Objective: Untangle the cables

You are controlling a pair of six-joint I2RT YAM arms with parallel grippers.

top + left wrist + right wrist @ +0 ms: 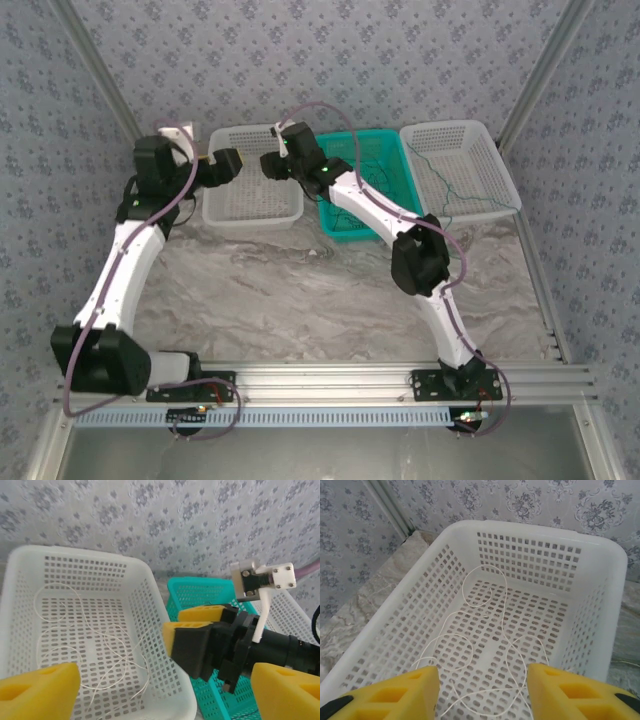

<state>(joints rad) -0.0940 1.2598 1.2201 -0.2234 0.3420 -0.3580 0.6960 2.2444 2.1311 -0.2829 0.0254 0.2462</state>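
A thin whitish cable [502, 610] lies in loose loops on the floor of the left white basket [215, 205]; the same cable [90, 645] appears in the left wrist view. Thin green cables lie in the teal basket [390, 225] and in the right white basket [492, 160], one green cable [448, 192] trailing over that basket's front rim. My left gripper [234, 166] hovers over the left basket, open, its yellow fingers [40, 690] wide apart. My right gripper [271, 165] faces it over the same basket, open with nothing between its fingers [580, 695].
The three baskets stand side by side at the back of the marble table [290, 300]. Patterned walls close in behind and at both sides. The two grippers sit close together, the right gripper [195, 625] just ahead of the left wrist camera.
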